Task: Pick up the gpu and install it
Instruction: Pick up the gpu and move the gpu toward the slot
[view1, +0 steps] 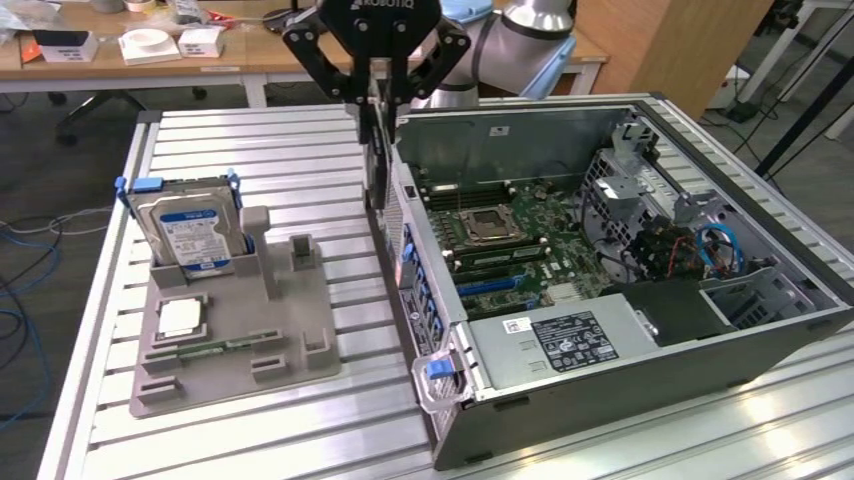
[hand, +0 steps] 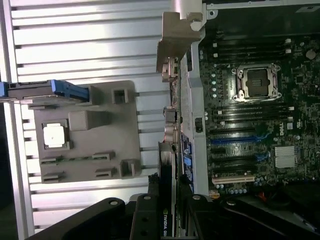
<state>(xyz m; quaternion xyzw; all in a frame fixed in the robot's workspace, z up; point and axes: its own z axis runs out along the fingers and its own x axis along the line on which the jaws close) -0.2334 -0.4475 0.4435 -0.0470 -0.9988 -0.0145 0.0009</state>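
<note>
I've got the hand (view1: 382, 100) pinched narrow on the gpu (view1: 378, 170), card hanging edge-down just over the computer case (view1: 641, 400) wall.

surface: slatted metal table (view1: 267, 150) | on it: grey holder tray (view1: 291, 305), open computer case (view1: 641, 385) alongside

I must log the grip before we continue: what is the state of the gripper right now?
Gripper: closed on the gpu, which hangs on edge by the wall of the open computer case.
</note>
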